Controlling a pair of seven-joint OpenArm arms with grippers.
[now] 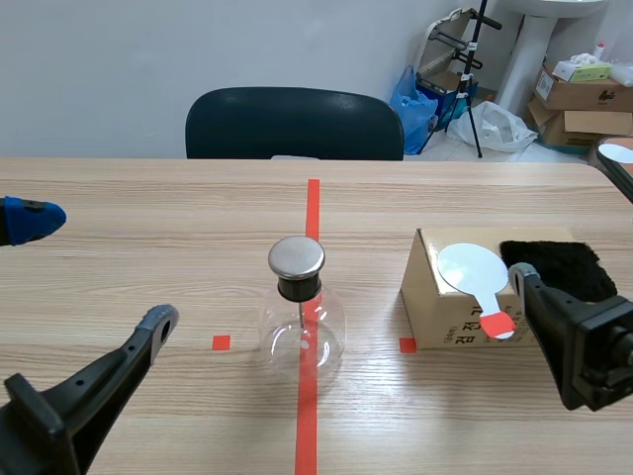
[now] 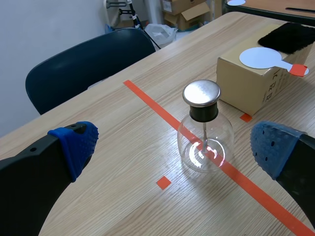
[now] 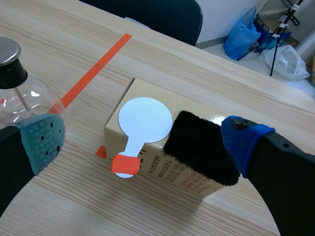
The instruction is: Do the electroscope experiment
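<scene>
Wooden table (image 1: 119,218) bears flask (image 1: 302,332), well clear of box (image 1: 440,317).

Flask (image 1: 301,317) central on table (image 1: 148,228), box (image 1: 450,322) to its right, paddle (image 1: 473,272) and cloth (image 1: 554,267) atop box, chair (image 1: 294,124) behind table

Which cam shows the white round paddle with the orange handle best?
Right wrist view: the white round paddle lies whole and close on the brown cardboard box. Scene view shows it smaller; left wrist view, far off and foreshortened.
</scene>
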